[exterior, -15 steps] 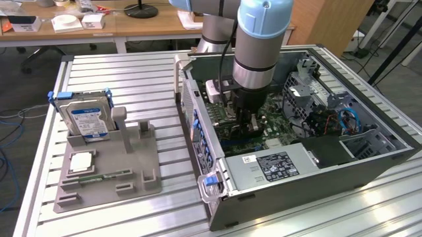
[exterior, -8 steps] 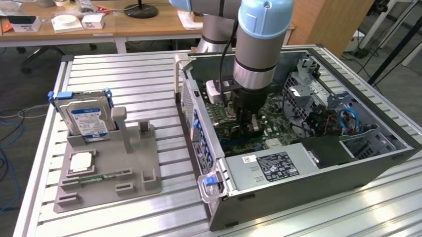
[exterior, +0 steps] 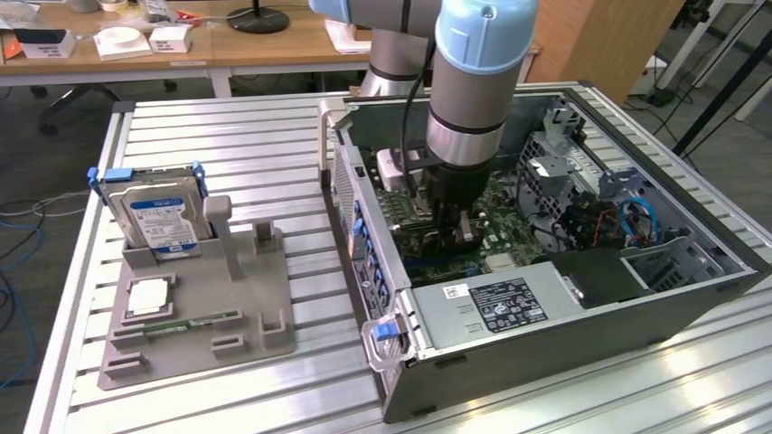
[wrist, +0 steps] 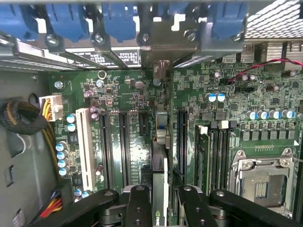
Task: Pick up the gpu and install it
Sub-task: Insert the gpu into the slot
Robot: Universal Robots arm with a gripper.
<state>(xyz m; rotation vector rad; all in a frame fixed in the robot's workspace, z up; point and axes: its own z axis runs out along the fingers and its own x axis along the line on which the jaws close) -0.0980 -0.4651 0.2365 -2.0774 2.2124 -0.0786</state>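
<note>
On the exterior view's left, a grey holder tray [exterior: 199,312] is sitting on the slatted table [exterior: 217,145]. A hard drive [exterior: 161,217] with a blue-white label is standing upright in the tray's rear slot, and a narrow green memory stick [exterior: 191,321] is lying flat nearer the front. A small square chip [exterior: 146,297] is resting between them.

Toward the middle, the open computer case [exterior: 543,298] is lying on its side with the motherboard [exterior: 417,226] exposed. The arm is reaching straight down into the case, and the gripper [exterior: 453,237] is standing low over the board.

In the wrist view, the gripper [wrist: 158,208] is holding the gpu [wrist: 160,156] edge-on, its black fingers [wrist: 138,205] closed narrowly on either side of the thin dark card. The card is running in line with the expansion slots [wrist: 124,146] and its far end is reaching toward the metal bracket [wrist: 163,45] at the case's rear wall. Whether the card is fully seated cannot be told.

On the right of the wrist view, the CPU socket [wrist: 262,182] is sitting uncovered.
</note>
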